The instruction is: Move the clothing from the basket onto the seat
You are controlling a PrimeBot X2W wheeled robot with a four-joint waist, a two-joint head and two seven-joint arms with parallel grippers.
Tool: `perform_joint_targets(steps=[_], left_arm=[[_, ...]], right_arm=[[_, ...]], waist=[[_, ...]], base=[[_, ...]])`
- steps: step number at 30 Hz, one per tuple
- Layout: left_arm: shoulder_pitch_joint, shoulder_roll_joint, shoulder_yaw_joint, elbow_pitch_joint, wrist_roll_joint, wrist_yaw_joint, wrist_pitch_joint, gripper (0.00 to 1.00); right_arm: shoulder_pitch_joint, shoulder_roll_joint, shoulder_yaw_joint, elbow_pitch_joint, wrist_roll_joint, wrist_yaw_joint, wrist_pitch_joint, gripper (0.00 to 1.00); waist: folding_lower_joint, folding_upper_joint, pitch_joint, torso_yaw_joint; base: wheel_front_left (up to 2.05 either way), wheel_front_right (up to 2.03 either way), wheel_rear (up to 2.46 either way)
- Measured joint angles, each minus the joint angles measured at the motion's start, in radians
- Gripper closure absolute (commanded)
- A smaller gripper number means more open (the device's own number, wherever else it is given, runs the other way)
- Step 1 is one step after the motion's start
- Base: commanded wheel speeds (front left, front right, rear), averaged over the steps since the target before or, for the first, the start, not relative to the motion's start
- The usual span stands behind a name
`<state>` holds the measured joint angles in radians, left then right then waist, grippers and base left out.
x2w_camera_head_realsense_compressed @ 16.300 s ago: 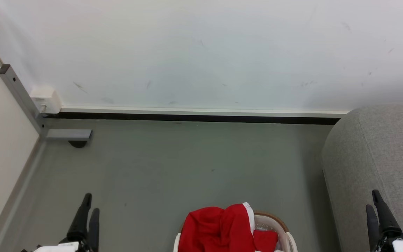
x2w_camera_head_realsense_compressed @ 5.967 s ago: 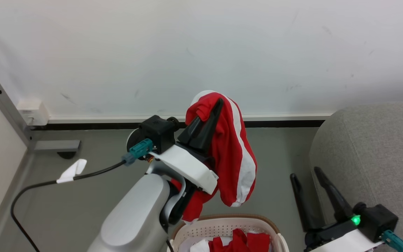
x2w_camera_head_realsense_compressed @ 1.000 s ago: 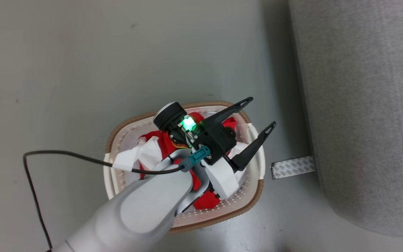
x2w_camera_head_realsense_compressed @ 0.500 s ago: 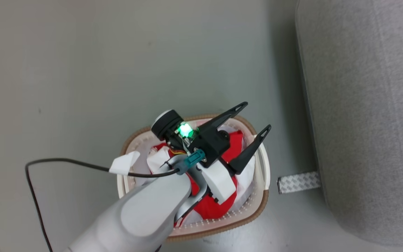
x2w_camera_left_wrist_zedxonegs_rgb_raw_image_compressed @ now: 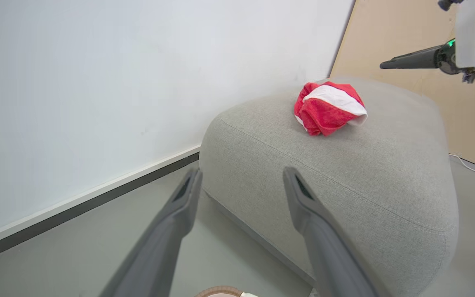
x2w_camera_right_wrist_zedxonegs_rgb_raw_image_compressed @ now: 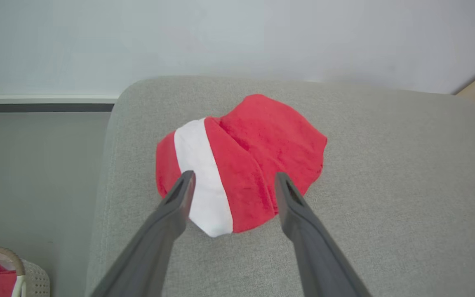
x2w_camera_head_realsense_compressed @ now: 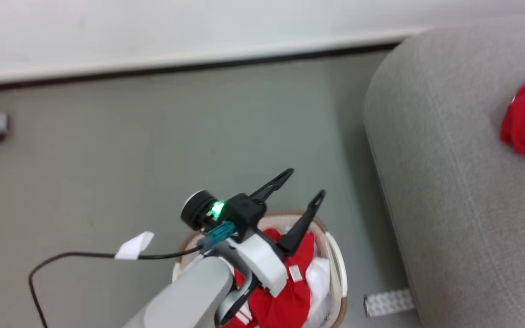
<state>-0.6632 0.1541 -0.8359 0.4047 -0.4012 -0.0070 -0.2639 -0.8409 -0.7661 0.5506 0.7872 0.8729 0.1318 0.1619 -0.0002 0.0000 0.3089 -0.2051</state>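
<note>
While right tool (x2w_camera_right_wrist_zedxonegs_rgb_raw_image_compressed: pixel 234 176) hovered spread and empty over the red garment (x2w_camera_right_wrist_zedxonegs_rgb_raw_image_compressed: pixel 262 136) mid-frame on the seat (x2w_camera_right_wrist_zedxonegs_rgb_raw_image_compressed: pixel 386 185), left tool (x2w_camera_head_realsense_compressed: pixel 305 183) hung spread above the basket (x2w_camera_head_realsense_compressed: pixel 339 269), lower centre, likely poised for remaining clothing (x2w_camera_head_realsense_compressed: pixel 285 305).

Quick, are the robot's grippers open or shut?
Left gripper: open, empty, above the basket.
Right gripper: open, empty, over the red garment on the seat.

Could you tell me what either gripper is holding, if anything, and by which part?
Nothing is held: the left gripper and the right gripper are both open, and the red garment lies free on the seat.
</note>
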Motion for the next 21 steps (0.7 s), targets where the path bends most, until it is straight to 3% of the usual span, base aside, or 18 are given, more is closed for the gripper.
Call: perform_joint_targets(steps=[5,9,17,21], left_arm=[[0.067,0.011,0.083,-0.031,-0.006,0.020,0.000,0.00],[0.131,0.021,0.162,-0.051,-0.020,0.043,0.000,0.00],[0.326,0.058,0.354,-0.117,-0.032,0.102,0.000,0.00],[0.414,0.069,0.453,-0.145,-0.028,0.122,0.000,0.00]], right_arm=[[0.043,-0.028,-0.003,-0.128,0.024,0.000,-0.068,0.00],[0.095,-0.012,-0.016,-0.207,0.026,0.000,-0.132,0.00],[0.278,0.111,-0.171,-0.309,-0.034,0.000,-0.360,0.00],[0.424,0.231,-0.257,-0.351,-0.108,0.000,-0.406,0.00]], waist=[[-0.0001,0.0000,-0.108,0.016],[-0.0001,0.0000,-0.184,0.035],[-0.0002,0.0000,-0.311,0.076],[-0.0001,0.0000,-0.338,0.103]], base=[[0.00,0.00,0.00],[0.00,0.00,0.00],[0.00,0.00,0.00],[0.00,0.00,0.00]])
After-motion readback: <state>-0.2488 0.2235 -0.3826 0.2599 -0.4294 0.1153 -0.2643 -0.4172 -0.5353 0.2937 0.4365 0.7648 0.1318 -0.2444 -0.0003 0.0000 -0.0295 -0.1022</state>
